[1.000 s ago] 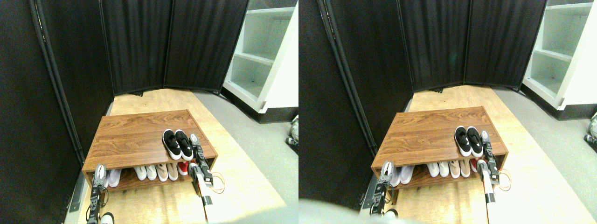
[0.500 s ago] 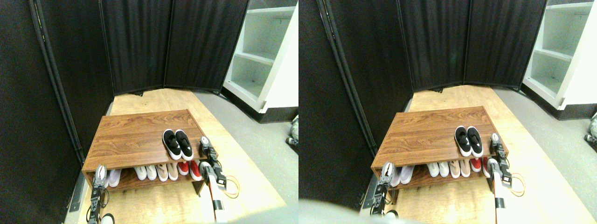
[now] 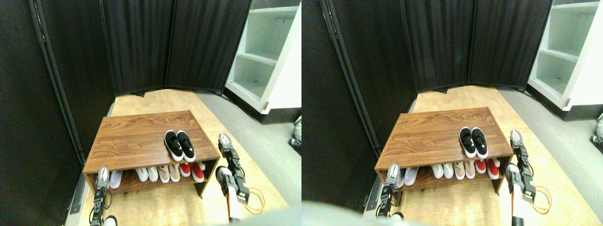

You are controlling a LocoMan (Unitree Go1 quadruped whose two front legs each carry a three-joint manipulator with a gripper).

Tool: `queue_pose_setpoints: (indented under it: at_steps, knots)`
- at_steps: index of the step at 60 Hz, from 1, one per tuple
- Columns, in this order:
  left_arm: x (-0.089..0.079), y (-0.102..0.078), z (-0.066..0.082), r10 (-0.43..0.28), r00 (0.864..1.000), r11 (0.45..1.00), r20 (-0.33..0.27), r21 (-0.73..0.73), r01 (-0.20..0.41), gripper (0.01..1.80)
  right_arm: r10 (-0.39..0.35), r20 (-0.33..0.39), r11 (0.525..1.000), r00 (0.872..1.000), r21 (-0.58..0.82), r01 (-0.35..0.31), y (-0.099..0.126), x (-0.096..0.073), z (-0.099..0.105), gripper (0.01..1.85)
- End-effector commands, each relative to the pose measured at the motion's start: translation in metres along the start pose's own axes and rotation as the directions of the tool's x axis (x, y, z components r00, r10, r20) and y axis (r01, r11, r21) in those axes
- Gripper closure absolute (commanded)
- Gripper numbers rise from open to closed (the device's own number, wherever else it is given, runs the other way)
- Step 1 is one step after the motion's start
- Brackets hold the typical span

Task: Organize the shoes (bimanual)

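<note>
Shoes [image 3: 179,145] (two, black) sit paired atop the rack [image 3: 136,136].

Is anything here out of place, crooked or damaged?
Nothing stands out. The black shoes sit side by side as a neat pair on top of the wooden rack. The white, beige and red pairs stand in a row on the shelf below. No damage shows.

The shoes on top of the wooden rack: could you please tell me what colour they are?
The shoes are black with white soles and a white side mark, seen best in the stereo pair view.
</note>
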Motion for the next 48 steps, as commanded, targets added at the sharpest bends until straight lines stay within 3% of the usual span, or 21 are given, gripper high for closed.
queue_pose_setpoints:
  at_steps: [1,13,17,26,48]
  knots:
    - [0.001,-0.010,0.003,-0.049,0.999,0.999,0.018,-0.005,0.049,1.76,0.105,-0.029,0.994,0.994,-0.007,-0.105,0.010,-0.008,0.000,1.85]
    - [0.002,-0.009,0.005,-0.056,0.998,0.998,0.018,-0.015,0.056,1.77,0.099,-0.042,0.995,0.994,0.009,-0.099,0.003,-0.032,-0.016,1.85]
    - [0.002,-0.009,0.005,-0.058,0.998,0.998,0.015,-0.006,0.058,1.78,0.113,-0.077,0.994,0.991,0.010,-0.113,-0.002,-0.037,-0.021,1.85]
    - [0.005,-0.008,0.005,-0.058,0.998,0.998,0.020,-0.012,0.059,1.79,0.062,-0.106,0.998,0.992,0.030,-0.059,-0.014,-0.054,-0.036,1.85]
    - [0.010,-0.006,0.005,-0.043,0.999,0.999,0.026,-0.005,0.043,1.79,0.056,-0.176,0.998,0.983,0.041,-0.050,-0.027,-0.062,-0.056,1.85]
